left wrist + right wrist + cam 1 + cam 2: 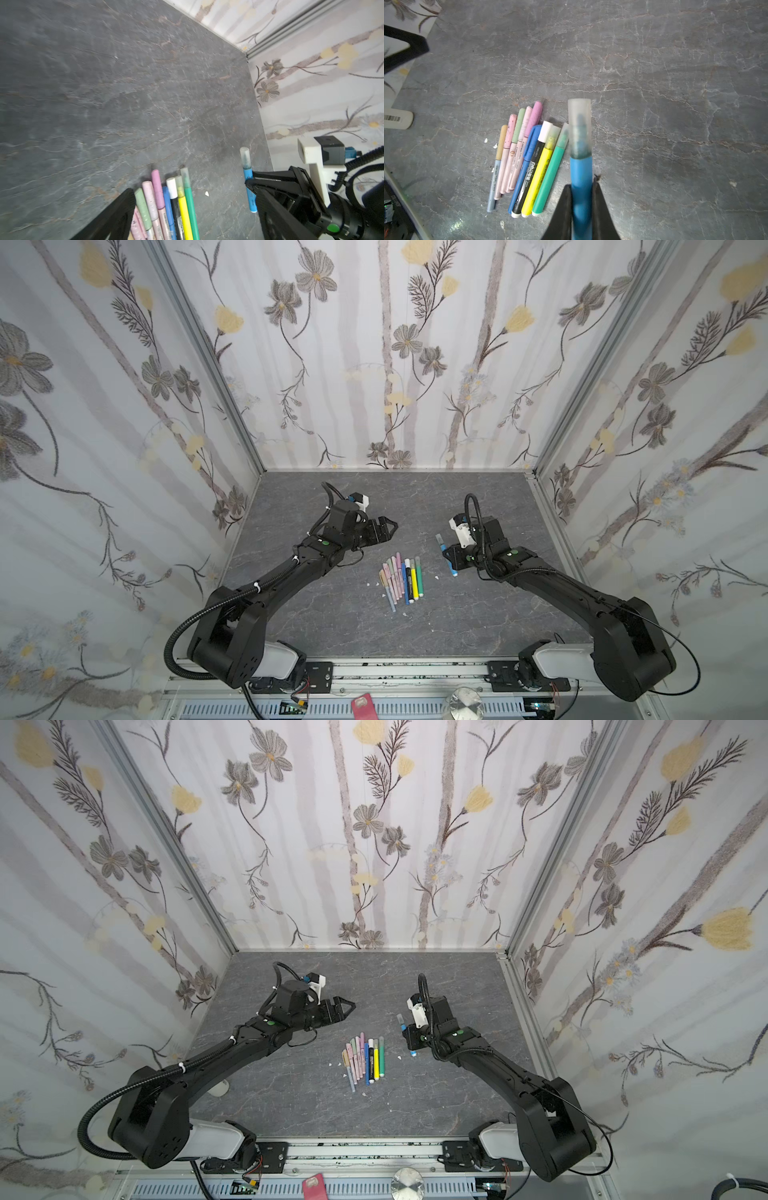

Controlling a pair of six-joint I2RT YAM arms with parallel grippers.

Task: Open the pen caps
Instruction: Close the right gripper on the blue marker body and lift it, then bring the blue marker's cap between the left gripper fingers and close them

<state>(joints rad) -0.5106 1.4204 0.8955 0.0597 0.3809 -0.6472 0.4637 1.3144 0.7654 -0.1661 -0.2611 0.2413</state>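
starting at your left: the left gripper (390,526) hangs empty, jaws apart, beyond the pens (401,578) lying in a row on the table (478,614). the right gripper (581,185) is clamped on the blue pen (581,172), held right of that row. the right wrist view shows you its frosted cap (579,124) seated.

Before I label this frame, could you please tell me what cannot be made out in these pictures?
Blue pen: lower barrel hidden by the right pincer, cut by the right wrist view's edge.
Pen row: lower ends cut off in the left wrist view.
Barcoded white object: cut by the right wrist view's edge.
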